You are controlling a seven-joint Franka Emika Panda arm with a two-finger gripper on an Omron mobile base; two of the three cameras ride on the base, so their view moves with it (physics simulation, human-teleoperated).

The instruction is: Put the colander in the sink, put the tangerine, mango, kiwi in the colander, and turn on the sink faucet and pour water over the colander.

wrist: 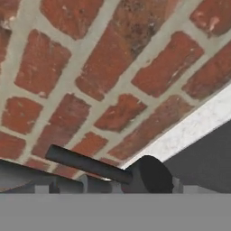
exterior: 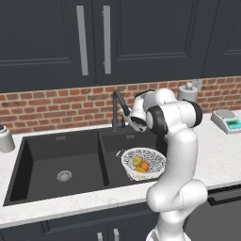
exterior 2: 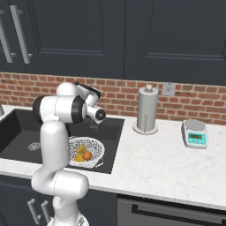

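The white speckled colander (exterior: 153,157) sits in the right basin of the black sink (exterior: 47,155). In it lie the deep orange tangerine (exterior: 145,165), the yellow-orange mango (exterior: 140,170) and a yellow-green fruit that I take for the kiwi (exterior: 136,160). The black sink faucet (exterior: 116,109) stands behind the divider, its spout angled towards the colander. My gripper (wrist: 113,187) is open and faces the brick wall, right at the faucet's thin lever (wrist: 85,163) and round body (wrist: 151,173). Nothing is between the fingers. No water shows under the spout.
On the right counter stand a paper towel holder (exterior 2: 147,110) and a small scale (exterior 2: 195,133). A grey canister (exterior: 5,139) is left of the sink. Dark cabinets hang above the brick wall. My own arm rises in front of the right basin.
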